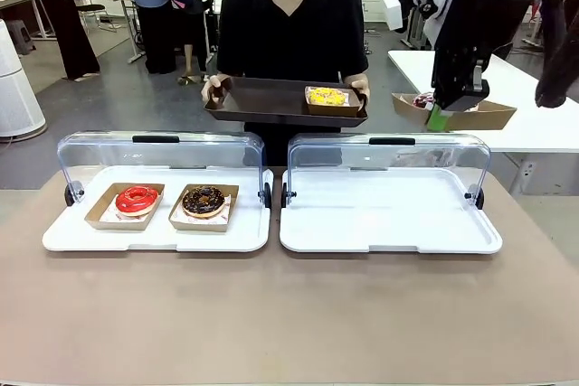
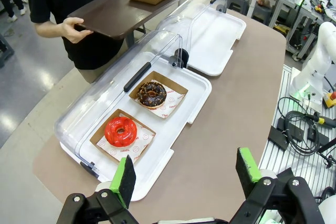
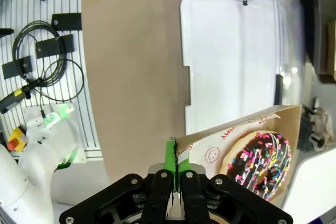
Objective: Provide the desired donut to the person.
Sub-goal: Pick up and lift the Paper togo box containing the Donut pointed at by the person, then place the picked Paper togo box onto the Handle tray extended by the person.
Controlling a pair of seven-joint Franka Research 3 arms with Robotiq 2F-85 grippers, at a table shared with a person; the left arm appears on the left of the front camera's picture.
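Sprinkle donut (image 3: 260, 163): dark glaze, coloured sprinkles, on printed paper in an open brown card box (image 1: 488, 115). The box is airborne, roughly level, above and beyond the raised lid of the right case (image 1: 389, 214), just off the right end of the person's (image 1: 289, 33) serving tray (image 1: 262, 101).

Right tool (image 1: 441, 115) is clenched on the box's near wall. It is an edge pinch only, green pads tight on the card in the right wrist view.

Step, my read: transfer in progress, with the box mid-carry to the person and not yet delivered.

Next move needs a swing toward the bare middle or left of the serving tray, clear of the yellow donut (image 1: 327, 96) already boxed there. Keep the box level, since the one-sided pinch means the load could sag or tip. Then lower until the base sits flat and release. The person holds the tray in both hands, so it may shift.

Left tool (image 2: 186, 171) is released, jaws wide, hovering over the worktop (image 2: 236, 108) at the near edge of the left case (image 2: 184, 111). That case is open, with a red donut (image 2: 121, 131) and a plain dark donut (image 2: 152, 94) boxed side by side. The right case's base is bare.
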